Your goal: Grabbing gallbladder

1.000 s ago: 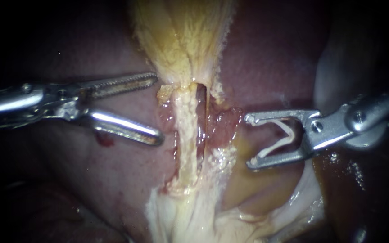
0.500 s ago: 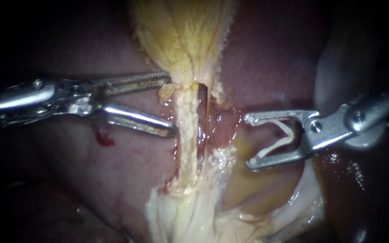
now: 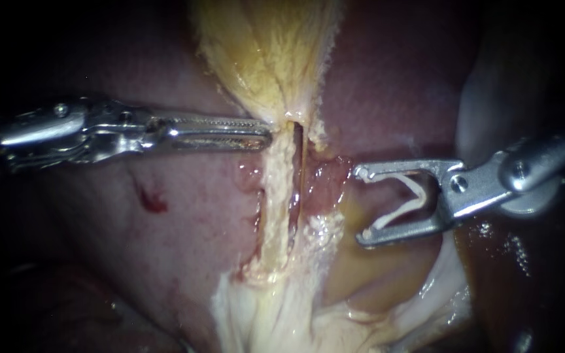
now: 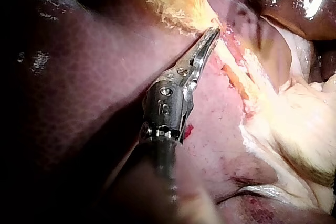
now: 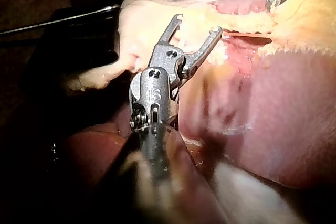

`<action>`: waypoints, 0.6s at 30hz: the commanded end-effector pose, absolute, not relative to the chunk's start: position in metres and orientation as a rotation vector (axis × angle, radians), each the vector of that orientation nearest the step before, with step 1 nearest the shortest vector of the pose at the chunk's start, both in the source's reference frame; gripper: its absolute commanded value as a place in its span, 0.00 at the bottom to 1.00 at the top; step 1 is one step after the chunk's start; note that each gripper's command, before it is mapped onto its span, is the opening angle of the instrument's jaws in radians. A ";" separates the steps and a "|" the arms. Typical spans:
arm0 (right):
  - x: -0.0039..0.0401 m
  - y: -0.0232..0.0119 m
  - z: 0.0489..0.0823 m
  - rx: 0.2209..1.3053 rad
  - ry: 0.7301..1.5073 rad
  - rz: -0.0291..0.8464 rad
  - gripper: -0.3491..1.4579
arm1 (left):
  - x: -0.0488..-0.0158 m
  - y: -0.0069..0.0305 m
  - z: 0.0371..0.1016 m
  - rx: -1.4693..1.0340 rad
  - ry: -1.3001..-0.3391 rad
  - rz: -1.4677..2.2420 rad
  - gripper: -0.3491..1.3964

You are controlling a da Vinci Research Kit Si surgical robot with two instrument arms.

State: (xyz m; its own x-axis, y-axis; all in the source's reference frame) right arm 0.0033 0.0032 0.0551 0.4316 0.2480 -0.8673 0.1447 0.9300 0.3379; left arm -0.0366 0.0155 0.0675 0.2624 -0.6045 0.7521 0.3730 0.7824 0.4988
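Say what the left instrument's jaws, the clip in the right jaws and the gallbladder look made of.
Left instrument: polished metal, going by the bright glints; its toothed jaws are shut on the gallbladder. Clip: smooth matte white, probably plastic, held by the right instrument. Gallbladder: soft, moist yellowish tissue with fibrous streaks.

The endoscope looked close and square onto the tissue. Each wrist camera looked from behind along its own shaft — left instrument [image 4: 211, 34], right instrument [image 5: 198, 24] — and all three shared the narrow yellow end of the gallbladder [image 3: 263, 59].
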 end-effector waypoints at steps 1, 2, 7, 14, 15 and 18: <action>0.0033 0.0031 0.0550 0.392 1.131 0.066 0.45 | -0.0364 0.0155 0.0674 0.240 -1.125 -0.670 0.00; 0.0033 0.0031 0.0550 0.392 1.131 0.066 0.45 | -0.0362 0.0155 0.0673 0.241 -1.123 -0.669 0.00; 0.0033 0.0031 0.0550 0.392 1.131 0.066 0.45 | -0.0352 0.0154 0.0664 0.254 -1.107 -0.679 0.00; 0.0031 0.0031 0.0550 0.393 1.131 0.065 0.45 | -0.0325 0.0163 0.0635 0.286 -1.108 -0.699 0.00; 0.0031 0.0031 0.0550 0.393 1.132 0.065 0.45 | -0.0320 0.0165 0.0631 0.289 -1.109 -0.699 0.00; 0.0030 0.0031 0.0550 0.393 1.132 0.065 0.45 | -0.0303 0.0170 0.0618 0.293 -1.107 -0.706 0.00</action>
